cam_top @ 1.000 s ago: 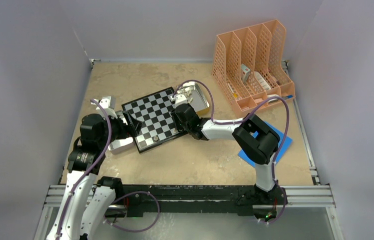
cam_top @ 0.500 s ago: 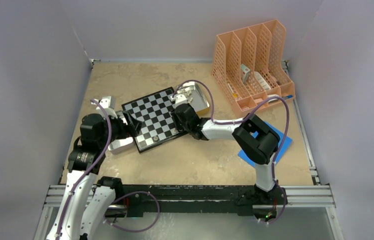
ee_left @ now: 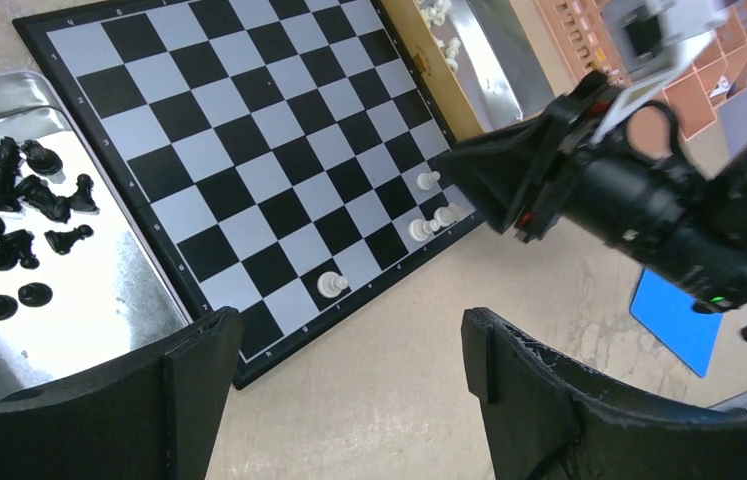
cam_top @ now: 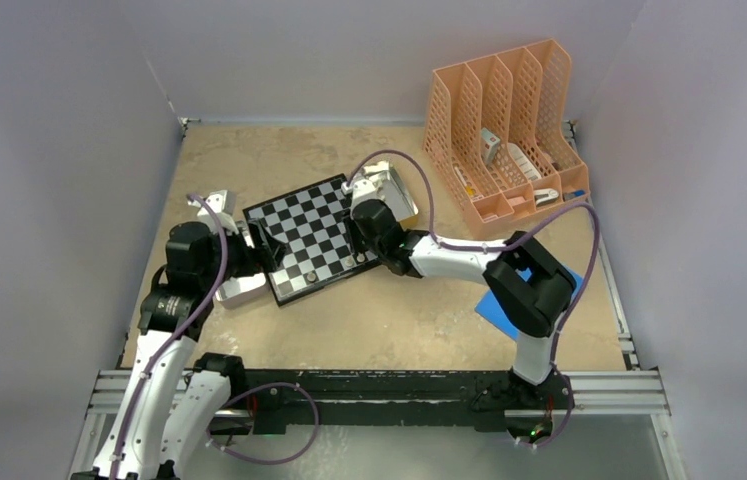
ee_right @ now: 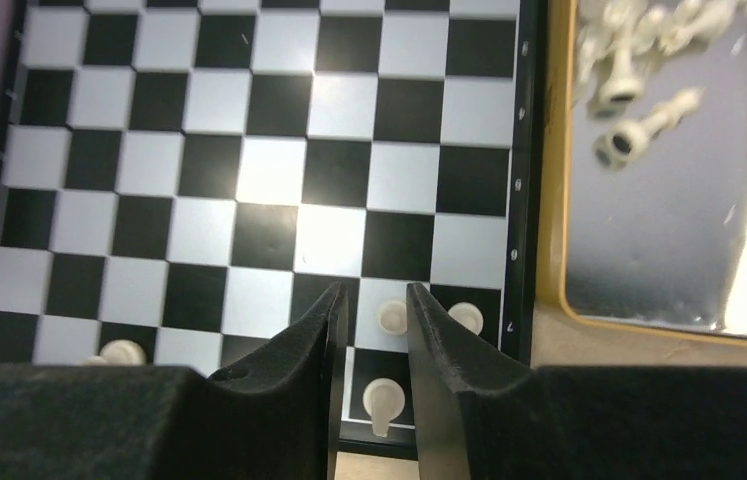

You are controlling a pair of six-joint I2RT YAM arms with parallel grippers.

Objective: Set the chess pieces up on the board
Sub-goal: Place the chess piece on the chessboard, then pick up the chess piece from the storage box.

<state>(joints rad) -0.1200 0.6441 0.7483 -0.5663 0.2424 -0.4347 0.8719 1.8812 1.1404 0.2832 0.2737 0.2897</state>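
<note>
The board lies tilted on the table. Several pale chess pieces stand near its near right corner, among them one and another. My right gripper hovers above that corner, its jaws a narrow gap apart with nothing between them; the pieces show through the gap below. More pale pieces lie in a metal tray beside the board. Black pieces lie in a second tray on the board's left. My left gripper hangs wide open over the table by the board's left edge.
An orange file rack with small items stands at the back right. A blue flat sheet lies under the right arm's elbow. Grey walls close in the table on three sides.
The right arm's elbow has swung a little to the right and its wrist has edged towards the far side. Its jaws have parted slightly. The left arm shifted slightly.
</note>
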